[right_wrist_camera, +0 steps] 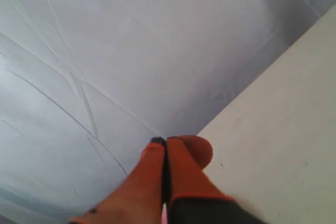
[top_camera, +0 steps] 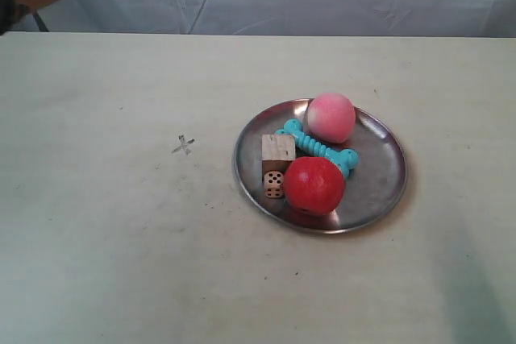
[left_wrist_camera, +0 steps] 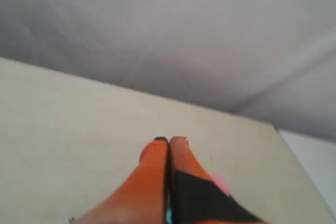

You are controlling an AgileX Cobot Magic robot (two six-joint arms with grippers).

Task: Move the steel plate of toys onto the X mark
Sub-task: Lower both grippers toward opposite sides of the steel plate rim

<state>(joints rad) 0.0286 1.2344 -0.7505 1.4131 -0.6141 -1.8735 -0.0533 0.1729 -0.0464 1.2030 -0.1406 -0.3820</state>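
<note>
Touching tips: left fingers (left_wrist_camera: 154, 167), right fingers (right_wrist_camera: 151, 167)

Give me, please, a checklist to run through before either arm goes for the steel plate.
1. Toys all inside the steel plate: ok. The red ball, pink ball, turquoise bone, wooden cube and die sit within the rim.
2. X mark uncovered: ok.
3. Stretch of table between plate and X mark bare: ok.
4. Plate on the X mark: not ok, they lie apart.
5. Left gripper open for a grasp: not ok, fingers pressed together.
6. Right gripper open: not ok, also closed.
</note>
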